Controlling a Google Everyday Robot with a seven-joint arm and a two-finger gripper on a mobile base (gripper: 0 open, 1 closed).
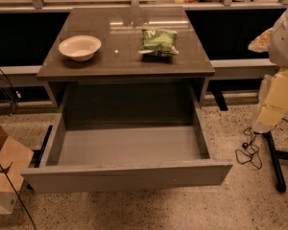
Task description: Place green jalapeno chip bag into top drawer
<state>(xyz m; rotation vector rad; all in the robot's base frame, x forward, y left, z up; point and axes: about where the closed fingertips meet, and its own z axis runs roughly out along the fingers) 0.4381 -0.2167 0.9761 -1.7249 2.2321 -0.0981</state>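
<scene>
bag first: the green jalapeno chip bag (158,41) lies flat on the table (86,66), right of centre and toward the back of the top, with its pale crimped edges showing. judge it as very light, soft and puffed with air, with a slick crinkly skin. it will likely dent under pressure, and it may slide on the glossy top if you nudge it sideways. your best hold is probably across the middle of the pouch from above, or on the near crimped edge, closing gently so that the chips inside are not crushed. the cream bowl (79,47) sits well apart to its left, so it should not get in your way. below and in front of the table top, the top drawer (127,176) stands pulled well out, its flat front panel nearest the camera. a release from just above its floor should do. the gripper (266,121) hangs at the right edge of the view, beside the table's right side and well apart from the bag, pointing down. it is open. a cable (249,150) lies on the floor near it, and a cardboard box (2,171) stands left of the drawer.
</scene>
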